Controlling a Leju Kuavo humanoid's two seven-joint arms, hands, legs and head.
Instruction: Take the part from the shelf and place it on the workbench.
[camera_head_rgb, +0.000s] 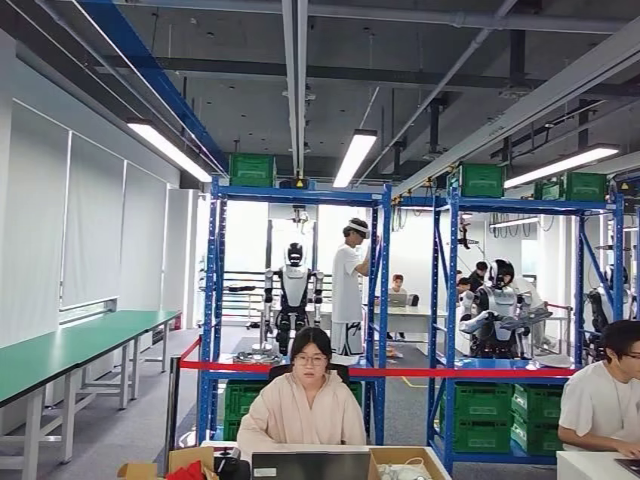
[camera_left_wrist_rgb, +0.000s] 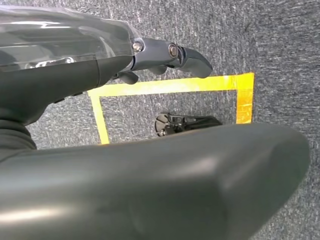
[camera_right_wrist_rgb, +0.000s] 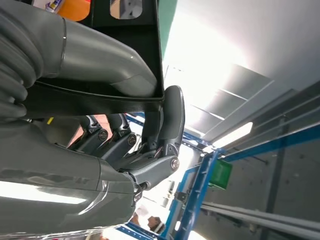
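Note:
My right hand (camera_right_wrist_rgb: 151, 145) grips a flat black part (camera_right_wrist_rgb: 124, 37) with cut-out windows. The thick thumb (camera_right_wrist_rgb: 105, 60) lies across one face and the dark fingers (camera_right_wrist_rgb: 171, 115) hook over its edge from the other side. My left hand (camera_left_wrist_rgb: 162, 165) hangs over grey carpet, its fingers (camera_left_wrist_rgb: 188, 57) stretched out straight and holding nothing. Blue steel shelves (camera_head_rgb: 294, 195) with green crates stand straight ahead in the head view. A long green-topped workbench (camera_head_rgb: 75, 345) runs along the left wall.
A person (camera_head_rgb: 306, 400) sits at a laptop (camera_head_rgb: 309, 465) directly in front, behind cardboard boxes (camera_head_rgb: 189, 462). Another person (camera_head_rgb: 607, 395) sits at the right. Red barrier tape (camera_head_rgb: 377, 371) crosses the shelves. Other humanoid robots (camera_head_rgb: 293, 295) and a standing person (camera_head_rgb: 349, 285) are beyond. Yellow floor tape (camera_left_wrist_rgb: 170, 86) marks the carpet.

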